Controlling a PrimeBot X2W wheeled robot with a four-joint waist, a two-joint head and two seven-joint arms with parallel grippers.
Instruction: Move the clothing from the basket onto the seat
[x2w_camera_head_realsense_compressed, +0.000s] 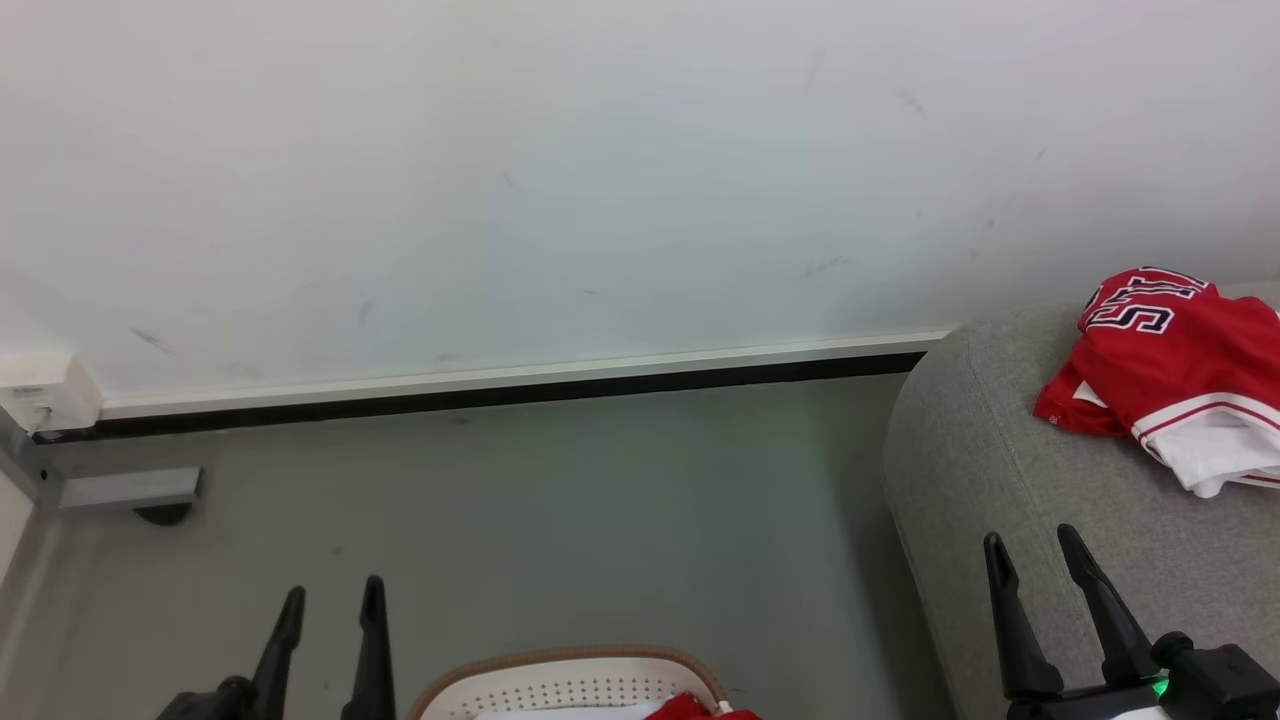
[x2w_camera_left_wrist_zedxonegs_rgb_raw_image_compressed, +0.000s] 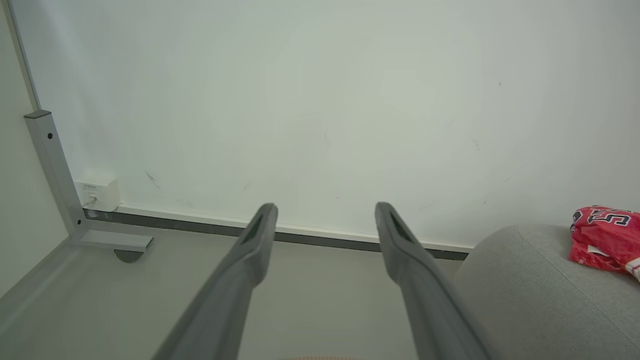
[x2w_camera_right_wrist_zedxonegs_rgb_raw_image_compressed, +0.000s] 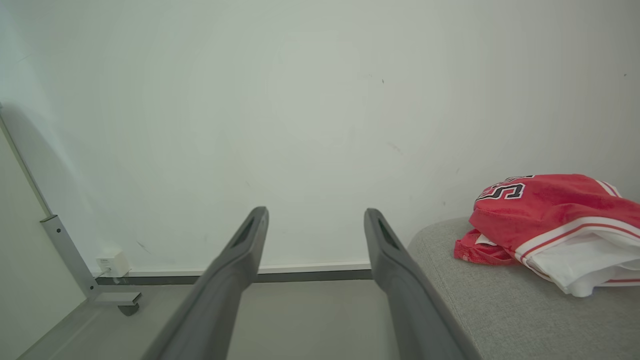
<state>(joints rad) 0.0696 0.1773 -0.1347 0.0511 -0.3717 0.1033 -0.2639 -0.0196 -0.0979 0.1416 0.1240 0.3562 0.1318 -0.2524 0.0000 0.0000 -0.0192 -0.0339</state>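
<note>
Currently: jersey (x2w_camera_head_realsense_compressed: 1170, 370) lies on the seat (x2w_camera_head_realsense_compressed: 980, 480), while a red garment (x2w_camera_head_realsense_compressed: 690, 708) sits at the basket's (x2w_camera_head_realsense_compressed: 560, 685) right end, below and roughly midway between left gripper (x2w_camera_head_realsense_compressed: 334, 590) and right gripper (x2w_camera_head_realsense_compressed: 1030, 537), both with jaws parted, empty, so the next pick likely needs a downward reach.

The head view looks forward and down from high up, facing a pale wall (x2w_camera_head_realsense_compressed: 600, 170) across its upper half, with the floor (x2w_camera_head_realsense_compressed: 560, 520) below, the basket (x2w_camera_head_realsense_compressed: 560, 658) close at bottom centre and the seat (x2w_camera_head_realsense_compressed: 960, 450) at the right edge. The left wrist view sits lower, looking nearly level along the left gripper (x2w_camera_left_wrist_zedxonegs_rgb_raw_image_compressed: 325, 205) at that wall, the seat in its lower right corner. The right wrist view faces likewise along the right gripper (x2w_camera_right_wrist_zedxonegs_rgb_raw_image_compressed: 315, 210), nearer the seat; all three share the baseboard (x2w_camera_head_realsense_compressed: 500, 385), the white box (x2w_camera_head_realsense_compressed: 45, 395) at left and the red jersey (x2w_camera_head_realsense_compressed: 1170, 350) at right.
</note>
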